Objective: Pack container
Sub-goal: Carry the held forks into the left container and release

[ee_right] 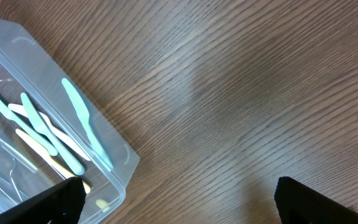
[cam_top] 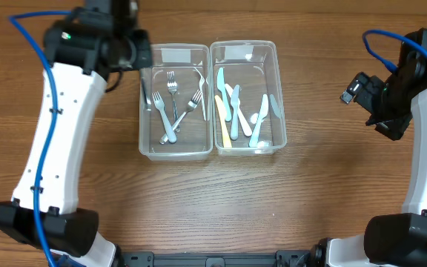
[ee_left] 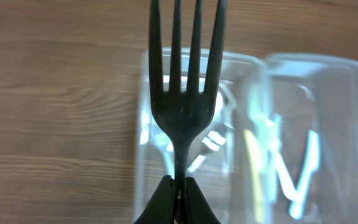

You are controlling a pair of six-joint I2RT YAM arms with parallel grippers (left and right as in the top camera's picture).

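Observation:
Two clear plastic containers stand side by side mid-table. The left container (cam_top: 148,144) holds several forks (cam_top: 173,104). The right container (cam_top: 279,111) holds several pale blue, white and yellow knives (cam_top: 234,111). My left gripper (ee_left: 179,196) is shut on a dark fork (ee_left: 184,81), tines pointing away, held above the left container's left edge; it shows in the overhead view (cam_top: 146,90). My right gripper (ee_right: 176,199) is open and empty over bare wood to the right of the knife container (ee_right: 114,168).
The wooden table (cam_top: 332,185) surrounds both containers. The right arm (cam_top: 391,96) hangs at the right side, away from the containers. Blue cables run along both arms.

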